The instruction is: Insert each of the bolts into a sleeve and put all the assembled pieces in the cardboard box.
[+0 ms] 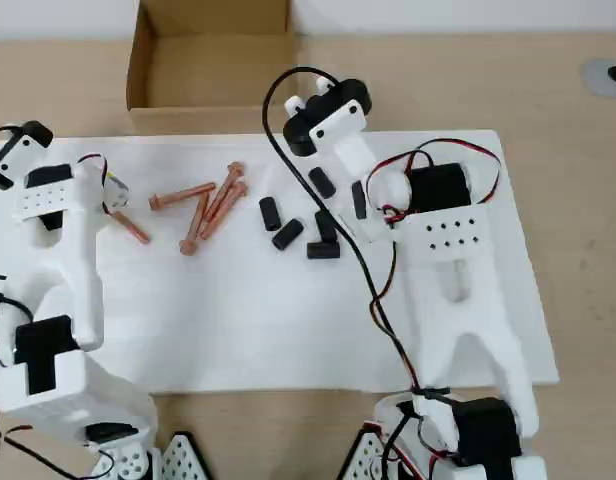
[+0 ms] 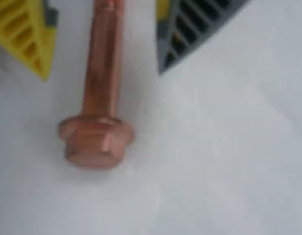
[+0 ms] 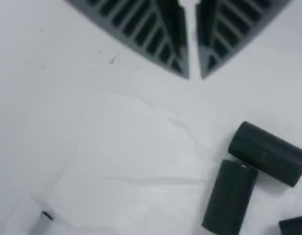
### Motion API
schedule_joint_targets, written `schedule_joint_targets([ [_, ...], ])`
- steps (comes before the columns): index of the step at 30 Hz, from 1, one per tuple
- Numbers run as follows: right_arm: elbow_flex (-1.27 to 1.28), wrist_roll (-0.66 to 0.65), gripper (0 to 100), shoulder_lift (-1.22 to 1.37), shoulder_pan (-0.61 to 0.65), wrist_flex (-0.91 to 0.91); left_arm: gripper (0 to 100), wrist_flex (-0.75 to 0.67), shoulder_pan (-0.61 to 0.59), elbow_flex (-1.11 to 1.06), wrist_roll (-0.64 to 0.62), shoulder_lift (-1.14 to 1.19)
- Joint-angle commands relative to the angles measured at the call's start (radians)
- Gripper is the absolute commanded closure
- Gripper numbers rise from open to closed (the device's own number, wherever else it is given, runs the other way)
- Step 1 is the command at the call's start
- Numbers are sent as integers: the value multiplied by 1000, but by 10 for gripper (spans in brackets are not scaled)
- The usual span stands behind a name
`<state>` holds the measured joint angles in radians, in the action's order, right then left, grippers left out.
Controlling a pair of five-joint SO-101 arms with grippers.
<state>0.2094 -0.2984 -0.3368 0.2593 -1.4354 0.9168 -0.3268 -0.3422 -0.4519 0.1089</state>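
A copper bolt [image 2: 99,98] lies on the white mat between the yellow and grey fingers of my left gripper [image 2: 103,73], which is open and stands clear of the shaft on both sides. In the high view this bolt [image 1: 131,227] is at the mat's left, by the left gripper [image 1: 111,200]. Several more bolts [image 1: 213,205] lie in a loose bunch. Black sleeves [image 1: 287,234] are scattered mid-mat. My right gripper [image 3: 192,76] is shut on nothing, with two sleeves [image 3: 266,152] [image 3: 229,196] lying close by. The cardboard box [image 1: 140,70] stands at the back.
The white mat [image 1: 288,330] covers most of the table, with bare room along its front half. A black cable [image 1: 373,280] runs across the mat to the right arm. A third sleeve [image 3: 295,226] shows at the edge of the right wrist view.
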Motion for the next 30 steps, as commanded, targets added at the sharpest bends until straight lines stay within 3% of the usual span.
schedule_joint_targets([
  [1,-4,-6,989,-7,12,-8,840,-20,12,-5,-3,15],
  [19,-5,-8,989,-7,10,-35,846,55,12,130,-3,202],
  [24,-4,-8,989,-7,10,-35,1000,55,8,130,2,202],
  [30,-4,-8,989,-7,10,-35,985,55,9,130,3,202],
])
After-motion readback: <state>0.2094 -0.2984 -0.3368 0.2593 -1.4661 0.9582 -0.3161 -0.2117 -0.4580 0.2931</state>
